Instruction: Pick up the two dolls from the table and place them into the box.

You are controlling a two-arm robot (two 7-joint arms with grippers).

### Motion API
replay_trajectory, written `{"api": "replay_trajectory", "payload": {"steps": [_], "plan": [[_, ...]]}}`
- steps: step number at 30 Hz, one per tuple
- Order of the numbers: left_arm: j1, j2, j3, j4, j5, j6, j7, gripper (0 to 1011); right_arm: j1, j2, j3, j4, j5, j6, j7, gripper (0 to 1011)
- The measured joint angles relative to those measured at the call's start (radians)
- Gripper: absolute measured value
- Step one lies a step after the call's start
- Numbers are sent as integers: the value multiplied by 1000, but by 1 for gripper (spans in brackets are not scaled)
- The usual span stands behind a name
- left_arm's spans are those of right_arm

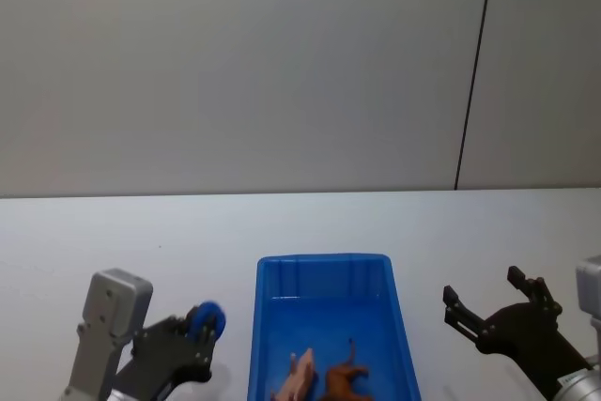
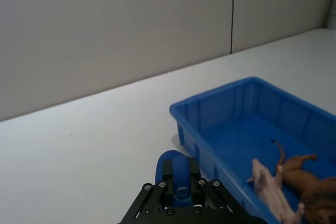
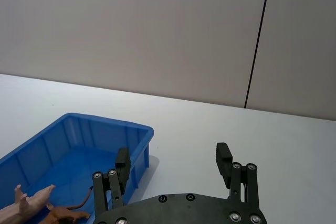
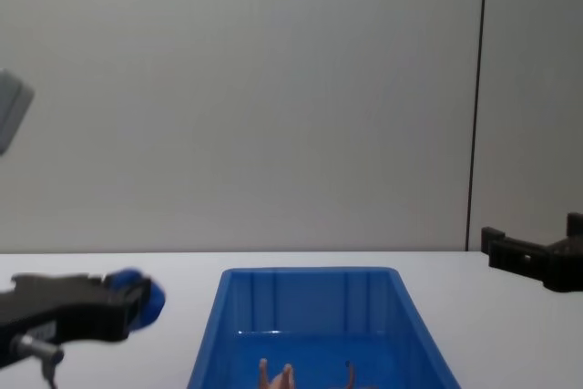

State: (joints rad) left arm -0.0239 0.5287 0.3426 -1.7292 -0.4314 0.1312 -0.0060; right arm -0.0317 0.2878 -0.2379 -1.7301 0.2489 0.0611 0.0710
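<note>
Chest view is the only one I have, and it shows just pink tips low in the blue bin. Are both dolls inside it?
Observer: Yes. In the head view the pink doll and the reddish-brown doll lie side by side on the floor of the blue bin.
Operator: Is the right gripper holding anything?
Observer: No. The right gripper is open and empty, above the table beside the bin.
</note>
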Motion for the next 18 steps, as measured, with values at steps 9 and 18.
{"api": "replay_trajectory", "payload": {"steps": [9, 18], "plan": [[-40, -22, -3, -10, 23, -44, -83, 117, 0, 0, 0, 0, 0, 0, 0, 1001], [-116, -84, 11, 34, 52, -73, -198, 99, 0, 0, 0, 0, 0, 0, 0, 1001]]}}
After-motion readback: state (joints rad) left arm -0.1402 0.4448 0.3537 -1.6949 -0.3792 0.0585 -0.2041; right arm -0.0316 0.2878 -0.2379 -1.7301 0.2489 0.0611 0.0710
